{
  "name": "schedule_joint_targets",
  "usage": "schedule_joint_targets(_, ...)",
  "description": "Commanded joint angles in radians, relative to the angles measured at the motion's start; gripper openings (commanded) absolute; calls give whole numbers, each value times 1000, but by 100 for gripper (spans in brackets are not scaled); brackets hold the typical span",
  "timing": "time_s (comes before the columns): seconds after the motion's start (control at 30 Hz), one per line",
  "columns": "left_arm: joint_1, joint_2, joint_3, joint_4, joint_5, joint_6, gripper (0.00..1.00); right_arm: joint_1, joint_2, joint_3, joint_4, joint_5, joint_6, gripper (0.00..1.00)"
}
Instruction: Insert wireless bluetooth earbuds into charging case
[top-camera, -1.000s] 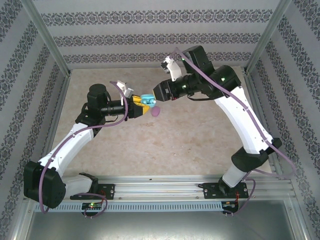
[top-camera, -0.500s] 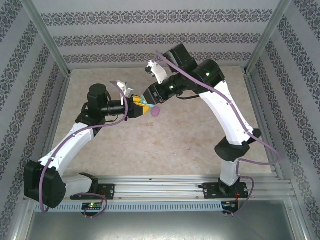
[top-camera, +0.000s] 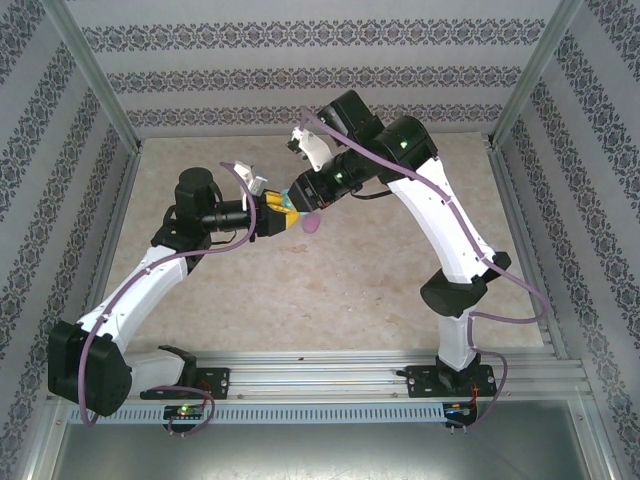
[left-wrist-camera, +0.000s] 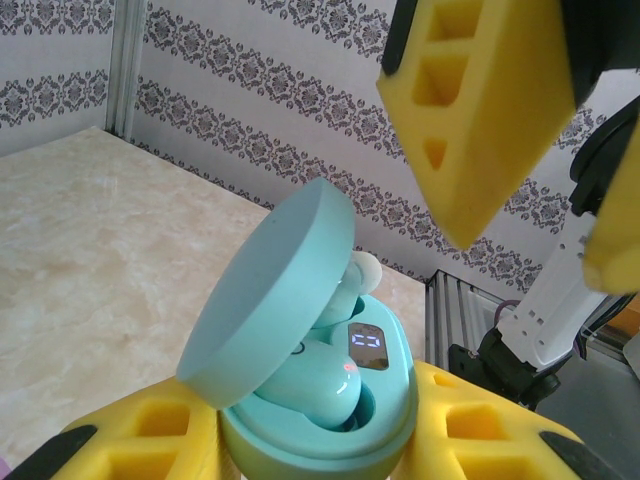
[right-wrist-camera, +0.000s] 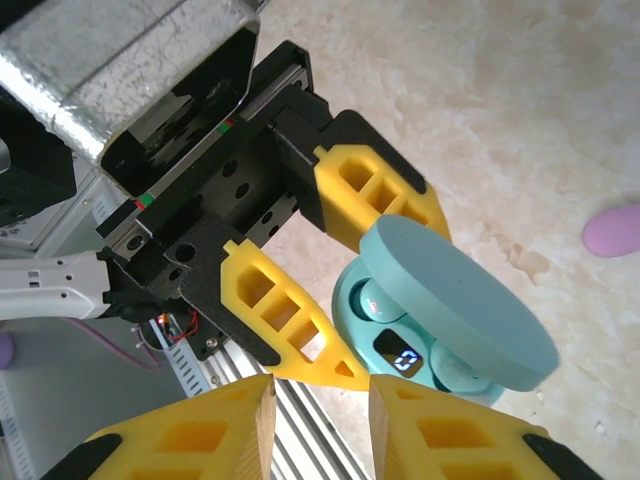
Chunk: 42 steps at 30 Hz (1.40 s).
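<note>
Compared with a second ago, the right pincer (top-camera: 300, 195) has swung in from the right and now hangs just above the charging case (top-camera: 287, 203), where before a clear gap lay between them; the right arm's elbow has also shifted left. The left pincer (left-wrist-camera: 310, 455) has not moved and pinches the light blue charging case (left-wrist-camera: 330, 425) by its lower half, holding it above the table (top-camera: 350, 290). The lid (left-wrist-camera: 270, 290) stands hinged open. Inside sit two light blue earbuds (left-wrist-camera: 320, 385), one in front with a tiny red light and one behind it under the lid, beside a small lit display (left-wrist-camera: 367, 345). In the right wrist view the right pincer (right-wrist-camera: 320, 400) has its fingers slightly spread, with nothing seen between them. A pink-purple rounded item (top-camera: 312, 222) lies on the table just beside the case; whether it is a case or a bud I cannot tell.
</note>
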Motion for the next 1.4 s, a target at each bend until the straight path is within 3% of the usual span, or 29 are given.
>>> schedule_joint_targets(0.0,3,1,32,-9,30,2,7,-13,27,24,-20,39,-25,32)
schedule_joint_targets(0.7,2,-9,20,-13,48,17,7,-12,32,-17,-36,134,-41,35)
schedule_joint_targets(1.37,1,-20,19,-1,42,13,7,14,27,-48,-67,140,-30,30)
